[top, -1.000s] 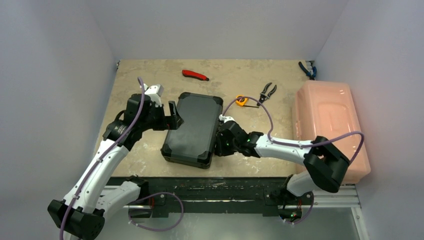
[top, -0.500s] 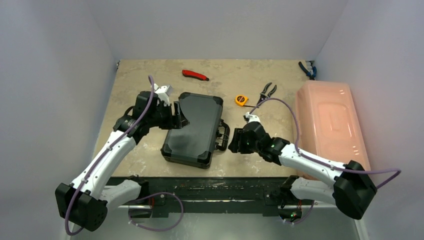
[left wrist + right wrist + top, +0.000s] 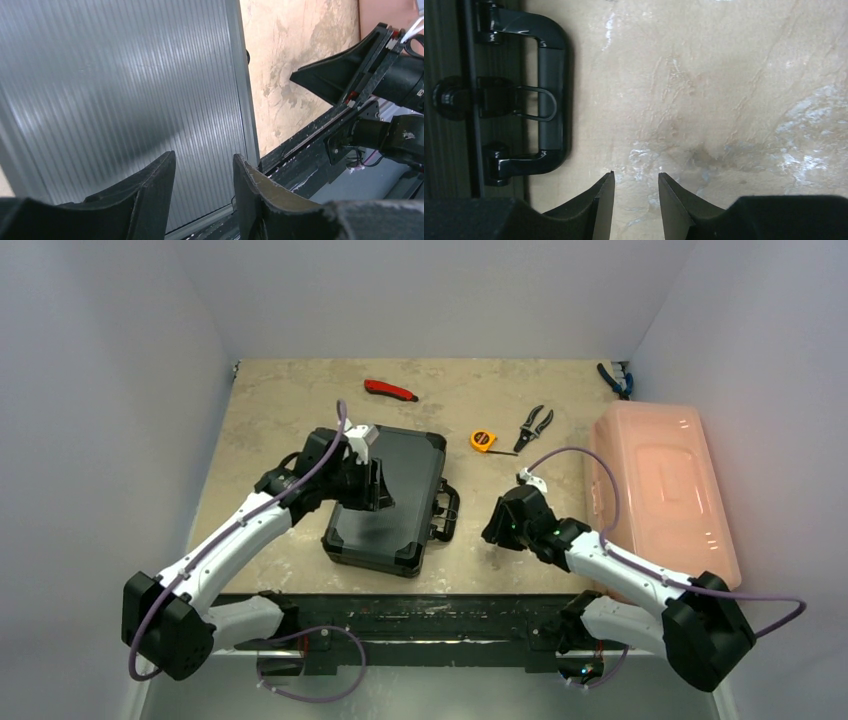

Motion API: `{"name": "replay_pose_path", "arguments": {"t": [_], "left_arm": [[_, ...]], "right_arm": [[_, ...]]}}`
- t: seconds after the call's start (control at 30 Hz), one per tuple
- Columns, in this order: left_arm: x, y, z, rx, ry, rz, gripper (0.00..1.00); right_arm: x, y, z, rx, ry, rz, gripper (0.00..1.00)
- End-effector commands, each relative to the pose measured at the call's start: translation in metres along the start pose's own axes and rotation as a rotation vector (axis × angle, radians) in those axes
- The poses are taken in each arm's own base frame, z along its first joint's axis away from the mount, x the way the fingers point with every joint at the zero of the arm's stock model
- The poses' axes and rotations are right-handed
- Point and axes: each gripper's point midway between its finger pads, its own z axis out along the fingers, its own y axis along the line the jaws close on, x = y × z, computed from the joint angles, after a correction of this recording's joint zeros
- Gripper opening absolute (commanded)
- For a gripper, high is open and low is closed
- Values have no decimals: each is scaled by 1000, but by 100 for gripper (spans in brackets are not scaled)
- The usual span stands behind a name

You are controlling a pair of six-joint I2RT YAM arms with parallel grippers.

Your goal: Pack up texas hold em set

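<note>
The texas hold em set shows only as its black hard case, lying closed on the table with its handle toward the right. My left gripper hovers over the ribbed lid, jaws partly apart with nothing between them. My right gripper is over bare table just right of the handle, apart from it, jaws partly apart and empty. Chips, discs and cards are hidden.
A red-handled tool lies at the back. A yellow tape measure and black pliers sit right of the case. A pink lidded bin fills the right side, with blue pliers behind it.
My left gripper moved right from the case's left edge to above the lid, its jaws narrowing. My right gripper pulled back rightward from the handle.
</note>
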Motion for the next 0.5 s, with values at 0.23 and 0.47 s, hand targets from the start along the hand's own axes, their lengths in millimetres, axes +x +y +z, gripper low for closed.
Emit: {"name": "replay_pose_path", "arguments": {"t": [0.23,0.47], "left_arm": [[8,-14,26,16,31,72,35],[17,-14,35,-3,63,87,29]], "right_arm": [[-2,-12,9,27,-12,53,38],[-1,-10,13,14,-1,52,36]]}}
